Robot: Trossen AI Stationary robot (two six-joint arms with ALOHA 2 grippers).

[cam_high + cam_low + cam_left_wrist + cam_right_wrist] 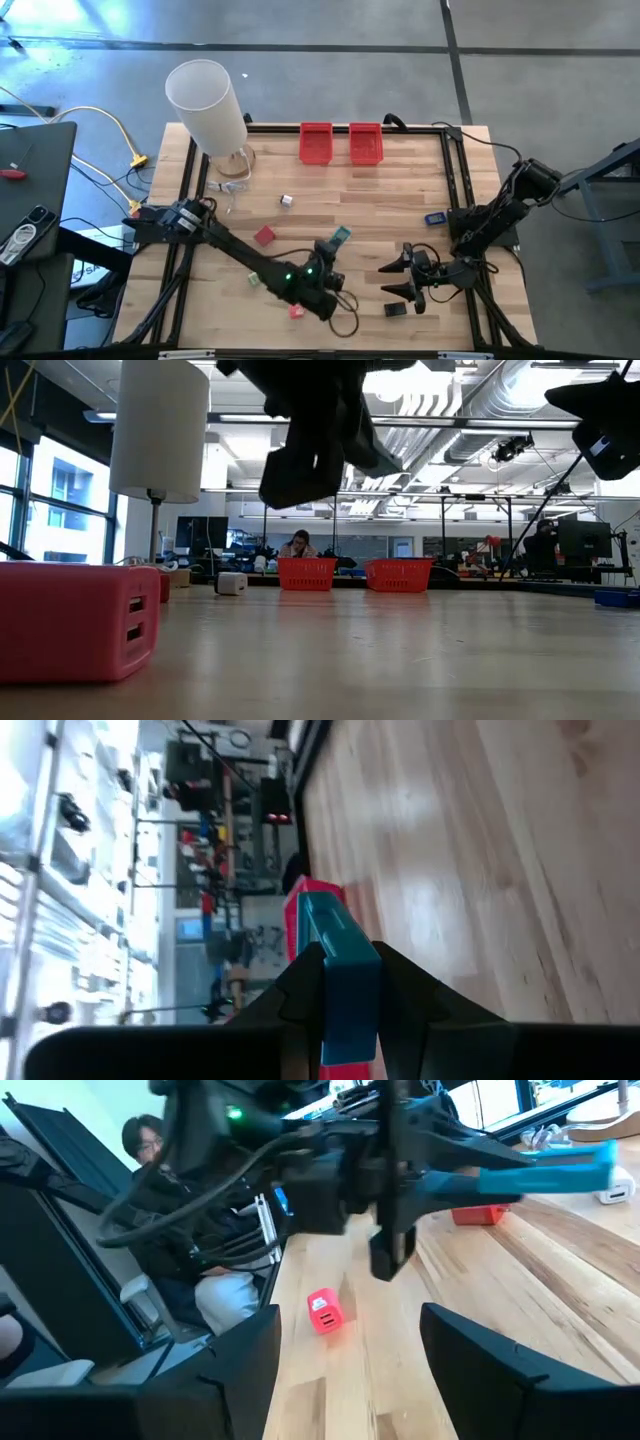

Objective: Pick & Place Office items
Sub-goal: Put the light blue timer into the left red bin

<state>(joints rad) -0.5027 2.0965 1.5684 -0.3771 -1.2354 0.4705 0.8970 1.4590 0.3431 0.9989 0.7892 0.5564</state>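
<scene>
Gripping: left gripper [335,243] clamped on a flat teal piece [341,236], held above mid-table; the piece sticks out past the fingertips [300,982].
Right gripper [400,277]: fingers apart, holding nothing, near the front right of the table [400,190].
Other items: red block [264,236] beside the left arm; small red piece [297,312] at the front edge; white cube [286,201] mid-table; blue piece [434,217] at right; black piece [396,310] just beside the right gripper.
Bins: two red bins [316,142] at the far edge.

arms: dark, jointed | left arm [250,262]: green light | cables: black
</scene>
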